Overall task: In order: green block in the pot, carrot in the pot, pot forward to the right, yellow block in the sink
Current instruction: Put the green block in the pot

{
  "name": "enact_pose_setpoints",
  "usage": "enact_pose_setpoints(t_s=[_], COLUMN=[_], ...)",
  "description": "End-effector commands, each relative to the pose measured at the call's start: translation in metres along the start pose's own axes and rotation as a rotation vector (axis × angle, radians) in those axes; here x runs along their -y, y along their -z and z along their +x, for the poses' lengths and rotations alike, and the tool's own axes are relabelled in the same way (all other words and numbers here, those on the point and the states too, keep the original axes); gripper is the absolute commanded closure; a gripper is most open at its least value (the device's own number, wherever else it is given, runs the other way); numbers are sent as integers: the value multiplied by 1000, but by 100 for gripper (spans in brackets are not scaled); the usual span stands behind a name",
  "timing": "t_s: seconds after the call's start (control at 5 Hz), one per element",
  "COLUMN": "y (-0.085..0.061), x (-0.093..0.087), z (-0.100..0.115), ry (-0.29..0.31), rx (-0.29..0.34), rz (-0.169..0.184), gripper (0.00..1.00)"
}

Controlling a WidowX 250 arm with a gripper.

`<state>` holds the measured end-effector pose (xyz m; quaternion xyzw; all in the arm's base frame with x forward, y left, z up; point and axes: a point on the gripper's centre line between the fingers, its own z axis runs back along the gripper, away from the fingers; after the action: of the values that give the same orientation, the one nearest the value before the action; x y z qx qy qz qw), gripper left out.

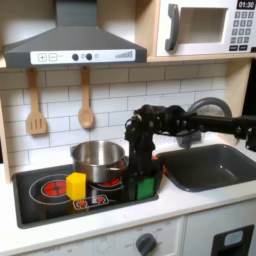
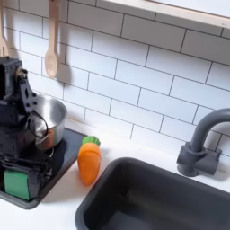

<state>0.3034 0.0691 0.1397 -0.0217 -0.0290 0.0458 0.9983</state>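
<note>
On the black stovetop [image 1: 40,190], the gripper [image 1: 143,178] is down at the green block [image 1: 146,187] near the front right corner in the first exterior view — looks like step one, the grasp. Fingers seem to straddle the block, but whether they are closed on it or just around it I cannot tell; the arm body hides the tips in both exterior views. Green block [image 2: 15,182] sits low at the second exterior view's left, under the black arm. Pot [image 1: 98,158] is just behind, apparently empty, upright on the back of the stove. Yellow block [image 1: 76,184] stands in front of the pot, untouched. Carrot [image 2: 88,160] lies on the counter between stove and sink [image 2: 171,193], leafy tip away from the camera. Next move probably needs a firm close, a lift clear of the pot rim, then a short carry back over the pot. Pot interior partly hidden — contents unconfirmed. Faucet [image 2: 203,144] clear.
</note>
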Motion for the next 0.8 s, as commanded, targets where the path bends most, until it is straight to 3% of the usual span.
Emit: enact_pose_setpoints(t_s=[0.0, 0.2, 0.4, 0.6], y=[6, 5, 2, 3], x=[-1, 0, 0, 0], z=[-1, 0, 1, -1], ry=[18, 18, 20, 12], rx=[-8, 6, 31, 28], rz=[-3, -8, 0, -5], gripper=[0, 0, 100, 100])
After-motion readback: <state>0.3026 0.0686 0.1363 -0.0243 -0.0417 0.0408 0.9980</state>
